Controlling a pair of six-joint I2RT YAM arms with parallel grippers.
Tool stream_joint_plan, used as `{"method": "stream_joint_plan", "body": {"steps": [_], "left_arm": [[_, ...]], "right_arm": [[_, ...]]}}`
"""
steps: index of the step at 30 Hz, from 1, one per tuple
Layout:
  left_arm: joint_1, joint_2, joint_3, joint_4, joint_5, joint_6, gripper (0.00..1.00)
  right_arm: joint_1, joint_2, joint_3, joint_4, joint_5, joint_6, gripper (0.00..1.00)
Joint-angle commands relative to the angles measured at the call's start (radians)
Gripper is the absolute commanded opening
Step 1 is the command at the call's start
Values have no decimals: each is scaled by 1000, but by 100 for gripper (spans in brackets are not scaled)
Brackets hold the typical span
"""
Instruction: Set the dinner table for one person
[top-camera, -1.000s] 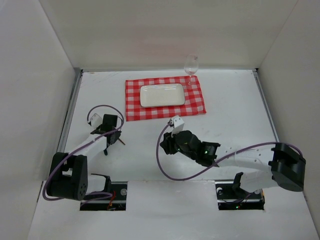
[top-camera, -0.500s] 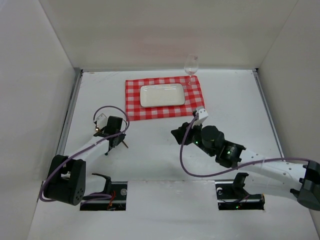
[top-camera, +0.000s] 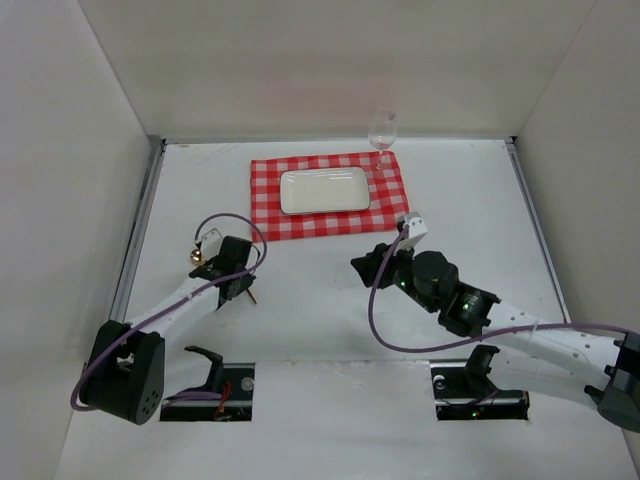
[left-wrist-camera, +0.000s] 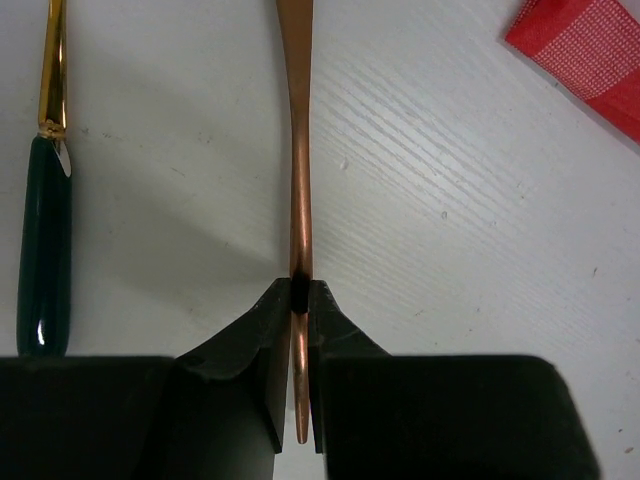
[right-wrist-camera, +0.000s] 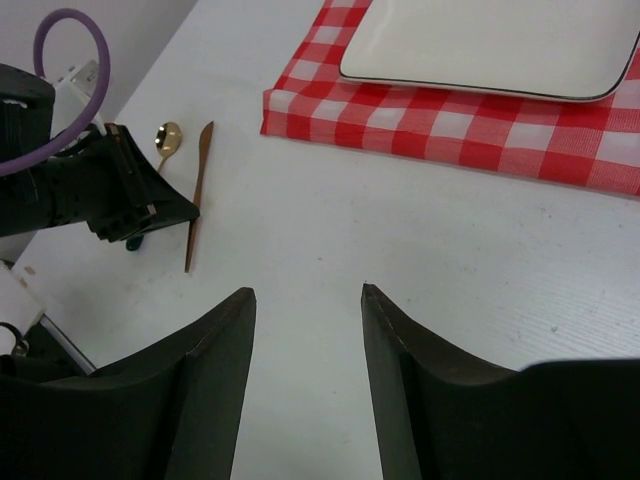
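Left gripper (left-wrist-camera: 300, 300) clamped on copper knife (left-wrist-camera: 299, 150), pinching near one end. In the left wrist view the long axis runs 6 to 12 o'clock over the dinner table (top-camera: 470, 190); lifted or resting, cannot tell. Green-handled spoon (left-wrist-camera: 44, 210) lies parallel at 9 o'clock, apart.

In the top view, checked cloth (top-camera: 330, 225) with white plate (top-camera: 324, 189) sits between 1 and 2 o'clock from the left gripper. Wine glass (top-camera: 382, 130) at the cloth's far right corner.

Right gripper (right-wrist-camera: 305, 300) partly open, empty, hovering at 3 o'clock of the left. Left arm nearer to the cutlery. Right arm likely in the way if the knife goes to the plate's right.
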Motion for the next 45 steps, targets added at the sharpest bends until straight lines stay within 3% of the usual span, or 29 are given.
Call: {"method": "stream_joint_plan", "body": {"steps": [1,10,16,27,32,45], "left_arm": [[-22,-27,7,-20,-33,15,0],[-154,-106,98,-115,-124,4,0],[-283,-58,228,-120,-130,-18,0],[-461,399,705,66,-44,-5,0],[-461,664,976,86,19,-16,0],[-425,1081,1484,-14,123,-36,0]], "right_arm": [[-7,-19,-3,32,-15,14,53],[-30,-13,-14,44,-12,30,53],[-100,-54,-26,18,-1,74,53],[-337,-191,-128,-149,89,244,46],[-404,-252,-173,-195,80,266,33],[-426,-333,-205,-211,77,278,37]]}}
